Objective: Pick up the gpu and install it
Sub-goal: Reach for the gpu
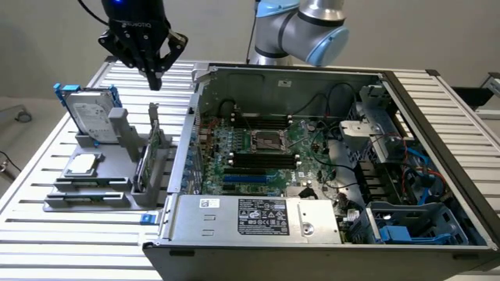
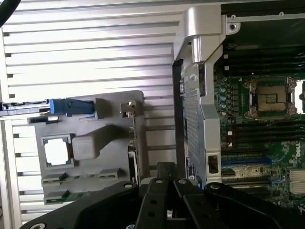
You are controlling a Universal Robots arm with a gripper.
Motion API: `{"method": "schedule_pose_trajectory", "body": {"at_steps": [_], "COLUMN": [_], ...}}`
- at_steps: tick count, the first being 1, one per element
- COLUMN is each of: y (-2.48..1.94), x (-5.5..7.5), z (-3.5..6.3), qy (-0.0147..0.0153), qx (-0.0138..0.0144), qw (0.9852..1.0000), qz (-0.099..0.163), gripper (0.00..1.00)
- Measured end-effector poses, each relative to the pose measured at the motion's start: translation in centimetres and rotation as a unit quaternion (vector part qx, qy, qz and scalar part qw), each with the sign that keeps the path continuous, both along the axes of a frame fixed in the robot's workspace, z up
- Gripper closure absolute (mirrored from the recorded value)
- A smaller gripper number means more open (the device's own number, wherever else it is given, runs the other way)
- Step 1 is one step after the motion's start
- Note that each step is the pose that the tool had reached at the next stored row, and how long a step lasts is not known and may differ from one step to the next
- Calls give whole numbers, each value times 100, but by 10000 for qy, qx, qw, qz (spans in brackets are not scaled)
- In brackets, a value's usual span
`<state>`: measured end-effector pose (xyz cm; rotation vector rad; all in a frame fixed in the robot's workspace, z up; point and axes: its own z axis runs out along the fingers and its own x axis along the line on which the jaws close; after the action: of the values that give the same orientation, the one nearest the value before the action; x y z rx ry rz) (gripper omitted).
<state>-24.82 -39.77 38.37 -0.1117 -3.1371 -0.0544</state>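
the black gripper (image 1: pixel 156 84) hangs in the air above the slatted metal table (image 1: pixel 47 234), off the exterior view's left side of the open computer case (image 1: pixel 312 73). its two fingers are pressed together to a single point, with nothing between them. it touches nothing: there is clear air between the fingertips and everything below. in the wrist view the gripper (image 2: pixel 167 170) shows the same, with the dark fingers meeting at their tips and no object caught in them.

the gpu (image 1: pixel 153 149) stands on its edge in a grey holder (image 1: pixel 117 190) on the table, just beside the outer wall of the case. its silver bracket end points up towards the gripper, which sits above that end but apart from it. of all the parts on the table, the card is the one nearest the fingertips. from the wrist camera the gpu (image 2: pixel 133 143) is seen edge-on, a thin strip along the side of the grey holder (image 2: pixel 114 129), between the holder's body and the case wall.

the same holder carries a silver hard drive (image 1: pixel 90 117) in a blue frame, standing upright at the far end, and a small square chip (image 1: pixel 84 164) lying flat near the middle. both are on the side of the card away from the case.

inside the case the motherboard (image 1: pixel 266 146) lies open to view, with the processor socket (image 1: pixel 264 140) at its middle and dark slots on either side. a power supply (image 1: pixel 258 216) with a white label fills the near corner. the blue and silver arm (image 1: pixel 305 29) rises behind the case.
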Motion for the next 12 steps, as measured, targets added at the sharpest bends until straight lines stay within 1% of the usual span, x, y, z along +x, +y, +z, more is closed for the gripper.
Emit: {"method": "schedule_pose_trajectory", "body": {"at_steps": [2, 5, 9, 12], "y": [0, 1, 2, 2], "x": [-60, -124, -181, -220], "z": [-6, -15, -25, -33], "qy": [21, 50, 86, 100], "qx": [-19, -58, -133, -192], "qw": [10000, 10000, 9998, 9996], "qz": [6, 28, 98, 164], "gripper": [89, 89, 89, 89]}}
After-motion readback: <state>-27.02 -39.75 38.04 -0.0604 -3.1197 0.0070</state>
